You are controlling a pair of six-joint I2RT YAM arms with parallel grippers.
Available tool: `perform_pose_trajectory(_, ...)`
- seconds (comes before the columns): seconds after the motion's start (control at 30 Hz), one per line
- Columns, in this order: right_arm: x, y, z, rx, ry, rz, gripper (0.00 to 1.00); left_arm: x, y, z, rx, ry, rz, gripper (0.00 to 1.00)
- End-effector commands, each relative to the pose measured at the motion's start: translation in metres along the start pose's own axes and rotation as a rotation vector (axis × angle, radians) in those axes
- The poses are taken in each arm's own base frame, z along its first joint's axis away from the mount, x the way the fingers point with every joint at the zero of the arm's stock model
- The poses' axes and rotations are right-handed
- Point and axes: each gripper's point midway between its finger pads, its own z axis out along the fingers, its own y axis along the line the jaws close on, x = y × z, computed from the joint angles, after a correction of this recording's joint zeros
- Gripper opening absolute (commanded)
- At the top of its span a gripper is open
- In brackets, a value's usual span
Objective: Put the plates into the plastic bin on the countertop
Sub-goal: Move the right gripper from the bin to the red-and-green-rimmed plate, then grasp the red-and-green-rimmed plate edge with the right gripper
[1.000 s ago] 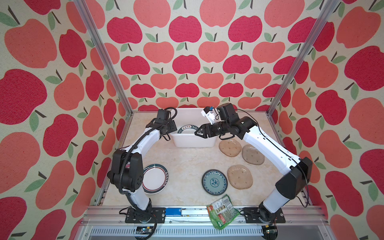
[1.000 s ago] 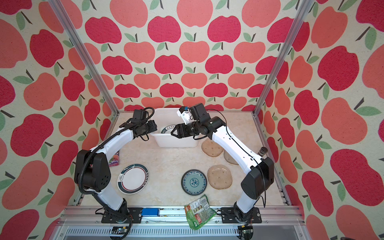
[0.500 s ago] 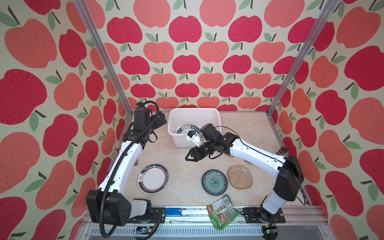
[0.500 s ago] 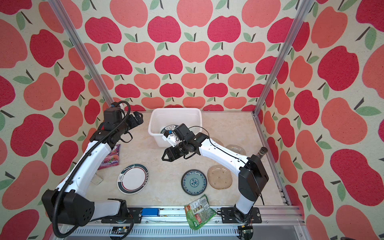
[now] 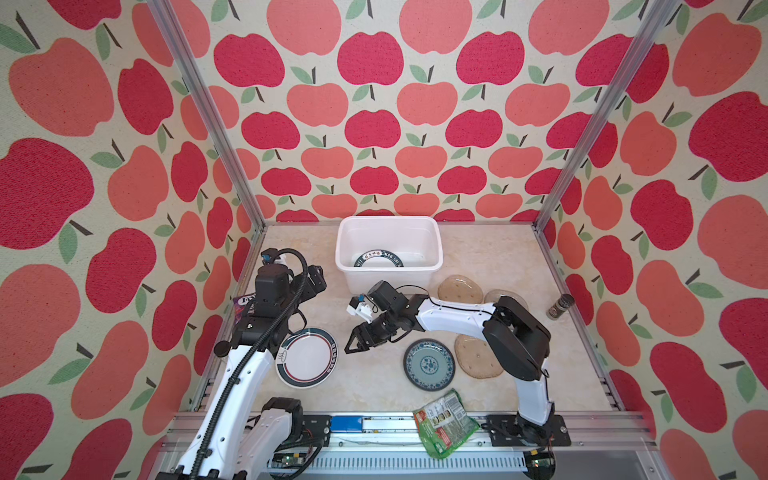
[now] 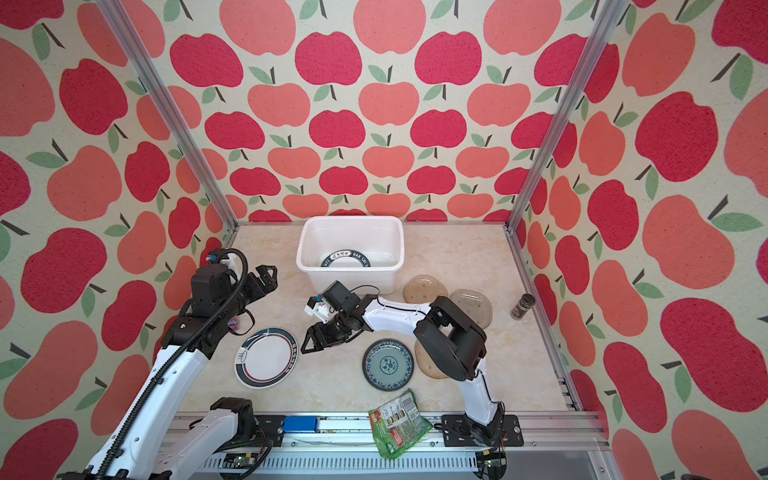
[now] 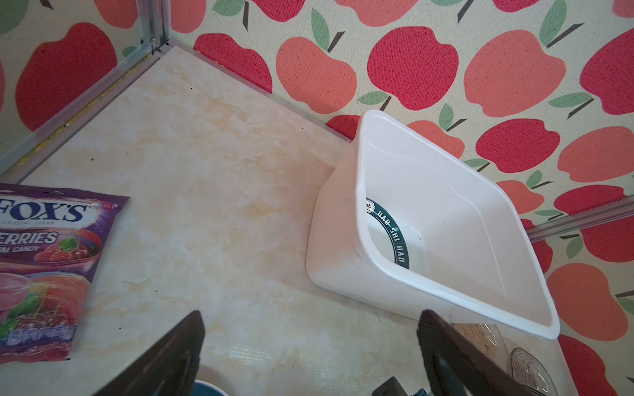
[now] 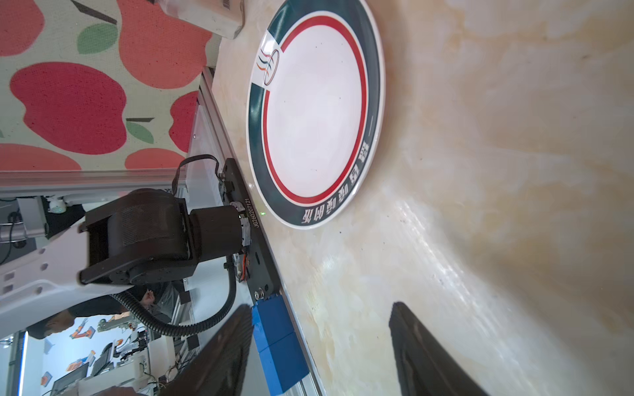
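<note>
Now that both arms have pulled back from the bin (image 5: 388,219), which sits at 12 o'clock on the counter (image 5: 374,392) in both top views, a plate (image 5: 379,258) lies flat inside it and nothing holds it. A second ago both grippers were up at the bin. Now the left gripper (image 5: 316,280) hangs at 10 o'clock, clear of the bin. The right gripper (image 5: 352,343) has swung down toward 8 o'clock, just beside the white plate (image 5: 307,358). The blue plate (image 5: 429,364) is at 6 o'clock. The brown plates (image 5: 459,289) are out too, two at 2 o'clock and one at 5 o'clock, partly under the right arm. In the left wrist view, the left gripper (image 7: 308,343) is spread as wide as it goes and has nothing in it. The bin (image 7: 360,192) stands ahead of it, and the candy bag (image 7: 44,260) lies on the counter near it. In the right wrist view, the right gripper (image 8: 322,349) has its fingers (image 8: 223,349) partly apart and empty. It points at the white plate (image 8: 315,113) but does not touch it. I think the drop into the bin is done and the white plate is next. Five plates are left on the counter. I cannot tell if more plates hide under the one in the bin.
</note>
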Motion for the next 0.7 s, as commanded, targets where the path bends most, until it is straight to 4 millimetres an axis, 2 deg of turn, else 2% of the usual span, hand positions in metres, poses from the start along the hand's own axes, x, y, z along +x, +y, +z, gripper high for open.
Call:
perform_pose_trajectory(0.0, -0.011, 0.011, 0.011, -0.106, 0.004, 0.059, 0.58, 0.005, 0.000, -0.004, 0.019, 0.011, -0.015, 0.99)
perform_pose_trajectory(0.1, -0.013, 0.003, 0.022, -0.110, 0.020, 0.107, 0.52, 0.003, 0.009, -0.009, 0.008, -0.002, -0.020, 0.99)
perform_pose_trajectory(0.3, -0.021, -0.002, 0.033, -0.122, 0.026, 0.143, 0.52, 0.001, 0.022, -0.013, 0.018, -0.018, -0.062, 0.99)
perform_pose_trajectory(0.5, -0.030, -0.009, 0.049, -0.140, 0.035, 0.200, 0.49, 0.006, 0.025, -0.010, 0.025, -0.007, -0.081, 0.99)
perform_pose_trajectory(0.67, -0.031, -0.019, 0.055, -0.106, 0.040, 0.230, 0.45, 0.001, 0.024, -0.014, 0.029, -0.026, -0.081, 0.99)
